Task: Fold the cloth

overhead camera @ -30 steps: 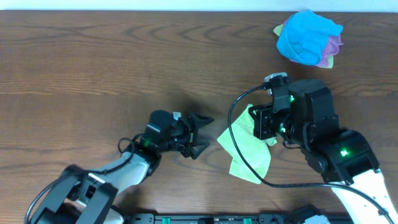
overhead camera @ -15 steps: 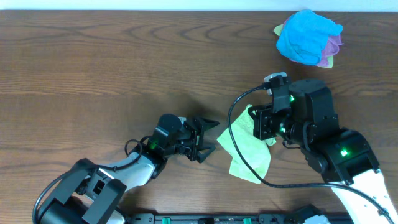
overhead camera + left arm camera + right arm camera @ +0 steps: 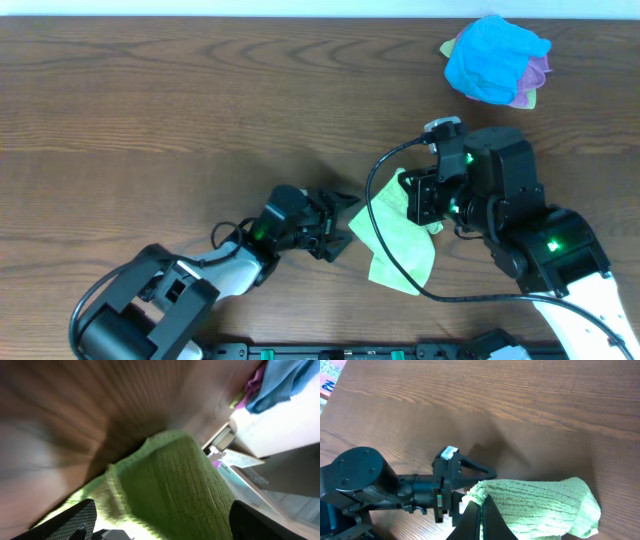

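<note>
The lime-green cloth (image 3: pixel 398 240) hangs over the wooden table (image 3: pixel 150 120) at centre right. My right gripper (image 3: pixel 481 510) is shut on a corner of the cloth (image 3: pixel 540 502) and holds it lifted. My left gripper (image 3: pixel 338 222) is open, its fingers spread on either side of the cloth's left edge. In the left wrist view the cloth (image 3: pixel 170 485) fills the space between the open fingers (image 3: pixel 162 525).
A bundle of bright blue cloth (image 3: pixel 495 55) over a purple cloth (image 3: pixel 538 72) sits at the table's far right corner. The right arm's black cable (image 3: pixel 375 215) loops over the green cloth.
My left gripper has moved right, up to the cloth's left edge, fingers still open. The right gripper and the cloth have stayed in place.
</note>
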You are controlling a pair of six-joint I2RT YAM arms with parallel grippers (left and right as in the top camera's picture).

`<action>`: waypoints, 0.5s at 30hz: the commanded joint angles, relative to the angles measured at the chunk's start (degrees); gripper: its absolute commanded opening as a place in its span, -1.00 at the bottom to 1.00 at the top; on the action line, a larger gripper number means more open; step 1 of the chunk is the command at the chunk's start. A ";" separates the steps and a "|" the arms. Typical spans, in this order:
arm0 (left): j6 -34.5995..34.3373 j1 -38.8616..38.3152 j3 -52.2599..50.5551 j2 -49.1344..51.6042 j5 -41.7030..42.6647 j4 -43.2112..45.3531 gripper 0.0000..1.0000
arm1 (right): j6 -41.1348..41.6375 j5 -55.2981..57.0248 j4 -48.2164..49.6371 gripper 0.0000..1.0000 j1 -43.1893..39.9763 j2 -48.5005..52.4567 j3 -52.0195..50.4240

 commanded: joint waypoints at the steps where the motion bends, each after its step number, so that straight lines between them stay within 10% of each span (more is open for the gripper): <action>1: -0.57 -0.76 2.84 1.01 -0.90 0.22 0.66 | -0.94 -0.70 0.11 -0.98 0.57 -0.35 0.72; 8: -0.59 -1.49 3.06 1.16 -1.75 -1.75 0.34 | -0.92 -0.70 -0.02 -0.97 0.57 -0.35 0.72; 15: -0.31 -2.80 3.06 1.16 -1.01 -1.07 0.56 | -0.96 -0.68 -0.07 -0.97 0.57 -0.35 0.72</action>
